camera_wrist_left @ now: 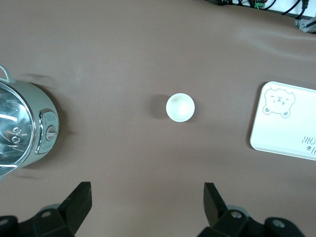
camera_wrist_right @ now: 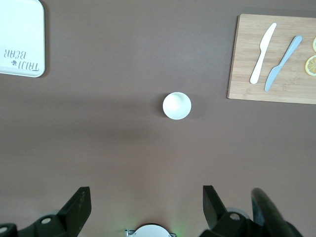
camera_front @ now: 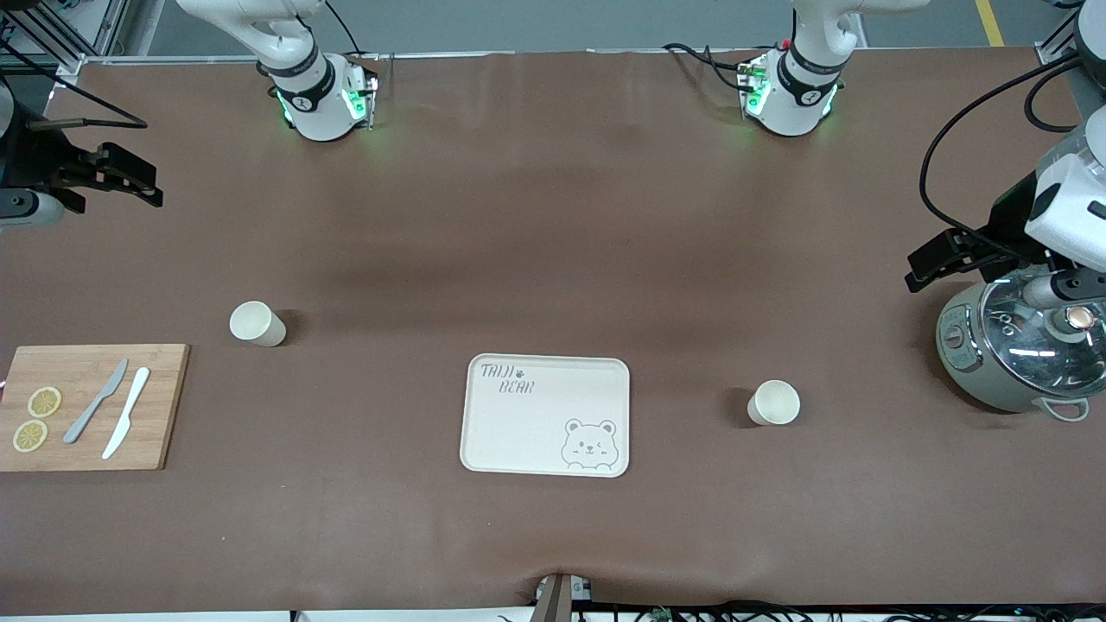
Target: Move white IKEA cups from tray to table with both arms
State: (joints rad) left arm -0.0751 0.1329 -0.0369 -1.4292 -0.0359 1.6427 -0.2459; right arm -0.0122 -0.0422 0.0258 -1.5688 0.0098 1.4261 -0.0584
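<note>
The tray (camera_front: pixel 546 415) is bare, with no cup in it. Both cups stand upright on the worktop (camera_front: pixel 553 216), so the job looks done or very close to done. One cup (camera_front: pixel 257 324) sits between the tray and the cutting board (camera_front: pixel 91 406), toward the right arm's end. The other cup (camera_front: pixel 773 403) sits between the tray and the cooker (camera_front: pixel 1011 345), toward the left arm's end. The right gripper (camera_front: pixel 130 186) hangs up in the air over the worktop's edge, well apart from its cup, with its fingers (camera_wrist_right: pixel 79 205) wide open and holding nothing. The left gripper (camera_front: pixel 937 259) hangs just beside the cooker, above its lid, and its fingers (camera_wrist_left: pixel 79 197) are wide open and empty too. From each wrist view the cup sits out ahead of the open fingers, in line with the gap between them. What could go wrong now? If the left arm drops or swings low, it could bump the cooker, because it is so close. If either arm comes back down over its cup, a finger could knock the cup over, since the cups are small and light and could roll. The knives (camera_front: pixel 112 413) and lemon slices (camera_front: pixel 36 419) on the board are safe as long as the right arm stays high.
</note>
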